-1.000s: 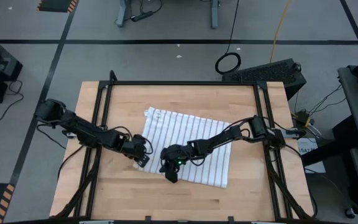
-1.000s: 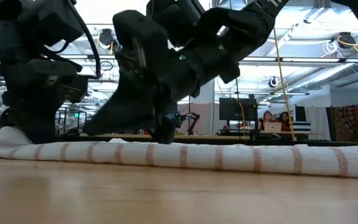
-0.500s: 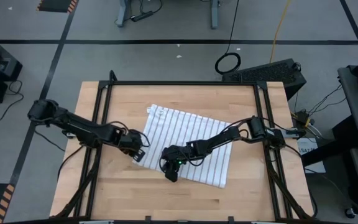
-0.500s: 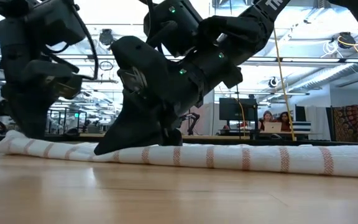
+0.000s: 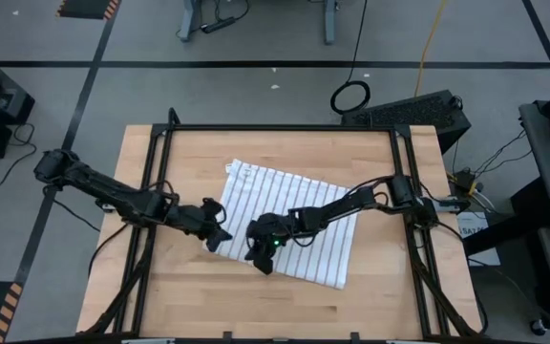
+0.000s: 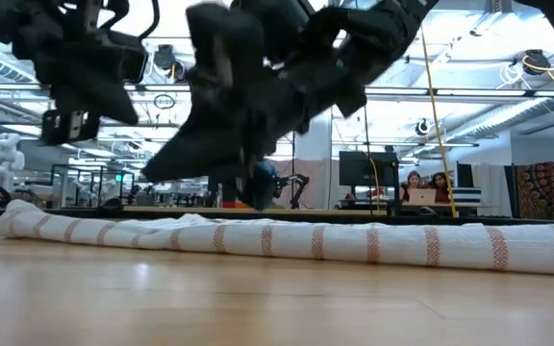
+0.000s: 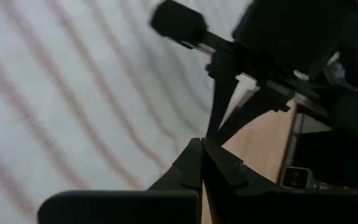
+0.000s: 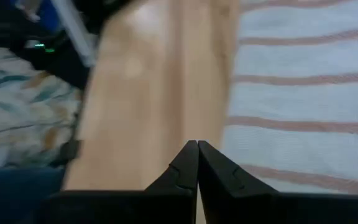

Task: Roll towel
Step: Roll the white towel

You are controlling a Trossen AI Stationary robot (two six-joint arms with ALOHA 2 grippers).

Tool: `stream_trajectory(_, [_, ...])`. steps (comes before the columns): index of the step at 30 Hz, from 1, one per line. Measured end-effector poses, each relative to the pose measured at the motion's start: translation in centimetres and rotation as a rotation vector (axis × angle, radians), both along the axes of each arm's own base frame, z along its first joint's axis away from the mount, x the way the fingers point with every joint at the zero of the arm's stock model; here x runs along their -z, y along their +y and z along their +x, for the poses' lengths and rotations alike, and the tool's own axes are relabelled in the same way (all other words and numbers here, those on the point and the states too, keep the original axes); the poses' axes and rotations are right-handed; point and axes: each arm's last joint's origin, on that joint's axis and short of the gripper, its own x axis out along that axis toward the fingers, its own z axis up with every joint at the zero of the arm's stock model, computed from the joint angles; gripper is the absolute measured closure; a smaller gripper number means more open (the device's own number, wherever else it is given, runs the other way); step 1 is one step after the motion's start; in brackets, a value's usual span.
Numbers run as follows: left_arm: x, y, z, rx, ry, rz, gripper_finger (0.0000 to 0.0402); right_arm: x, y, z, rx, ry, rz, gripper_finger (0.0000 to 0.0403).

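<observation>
High view: the counter (image 5: 179, 287) fills the middle of the frame, and the towel (image 5: 294, 205) lies spread on it just right of centre, stripes running toward the lower left, its small tag (image 5: 242, 174) up at the towel's upper-left corner. Both arms reach in low from either side and meet at the towel's lower-left edge.

And there's the change. A second back both hands were planted on that near edge; now they have come up off the cloth. In the low view the towel (image 6: 354, 240) stretches across the frame as a long, low ridge, its near edge plumped into a first fold rather than a proper roll, and the hands hang above it with air beneath them.

The left hand (image 5: 215, 234) has slid a touch outward to the towel's lower-left corner, fingers pressed together and gripping nothing; its wrist view shows the closed tips (image 7: 202, 163) over striped cloth (image 7: 73, 93) with the other arm just ahead. The right hand (image 5: 263, 260) sits at the near edge left of centre, likewise pressed together and empty, its tips (image 8: 197, 163) right over the line where cloth (image 8: 303, 93) meets bare wood (image 8: 160, 93).

My read: one turn is laid down, the hands are resetting, and most of the rolling is yet to come.
</observation>
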Motion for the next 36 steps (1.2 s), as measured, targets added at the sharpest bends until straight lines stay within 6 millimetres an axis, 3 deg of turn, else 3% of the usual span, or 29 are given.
stream_trajectory(5, [0.5, -1.1, 0.5, 0.011, -0.01, 0.001, 0.0393, -2.4, -0.7, -0.8, -0.031, 0.003, -0.047, 0.0403])
stream_trajectory(9, [2.2, -1.9, 0.8, 0.021, 0.066, 0.048, 0.0393, -4.0, -1.1, -1.3, -0.013, -0.008, -0.117, 0.0403])
stream_trajectory(17, [5.1, -3.0, 2.2, 0.076, 0.111, 0.118, 0.0393, -4.5, -1.4, -1.7, -0.006, 0.003, -0.175, 0.0403])
stream_trajectory(22, [7.4, -3.2, 1.7, 0.096, 0.26, 0.164, 0.0393, -4.4, -1.4, -2.0, -0.012, 0.042, -0.173, 0.0403])
stream_trajectory(31, [7.4, -2.8, 0.6, 0.094, 0.371, 0.168, 0.0393, -5.3, -2.4, -2.9, -0.03, 0.095, -0.227, 0.0403])
stream_trajectory(36, [6.2, -2.2, -0.3, 0.089, 0.412, 0.081, 0.0393, -6.4, -4.0, -4.1, 0.009, 0.182, -0.239, 0.0403])
